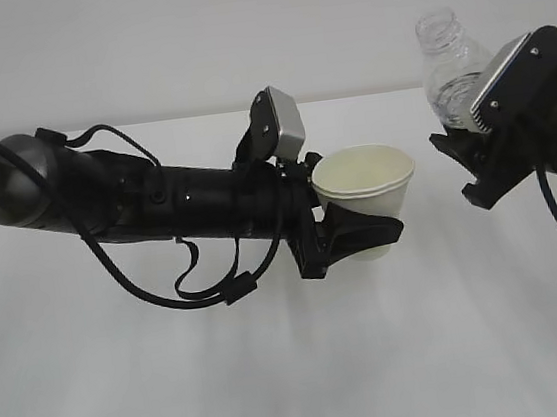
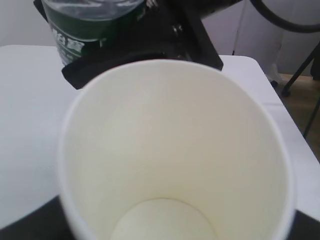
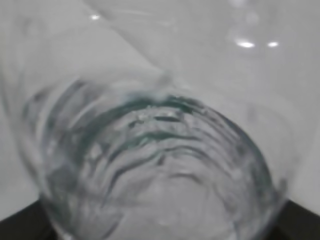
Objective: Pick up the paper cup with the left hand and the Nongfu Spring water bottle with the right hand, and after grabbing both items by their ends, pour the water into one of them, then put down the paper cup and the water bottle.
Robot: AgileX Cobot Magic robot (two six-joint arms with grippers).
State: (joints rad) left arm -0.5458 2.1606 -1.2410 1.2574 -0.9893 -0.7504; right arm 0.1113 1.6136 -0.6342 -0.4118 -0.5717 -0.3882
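The paper cup [image 2: 175,150] fills my left wrist view, its cream inside bare and dry as far as I can see. My left hand [image 1: 347,233] pinches it round the lower wall, lifted off the white table [image 1: 277,370], mouth up. Well apart to the right, my right hand [image 1: 478,150] clamps the Nongfu Spring water bottle [image 1: 448,58] about its lower half, neck up and leaning slightly left, uncapped.
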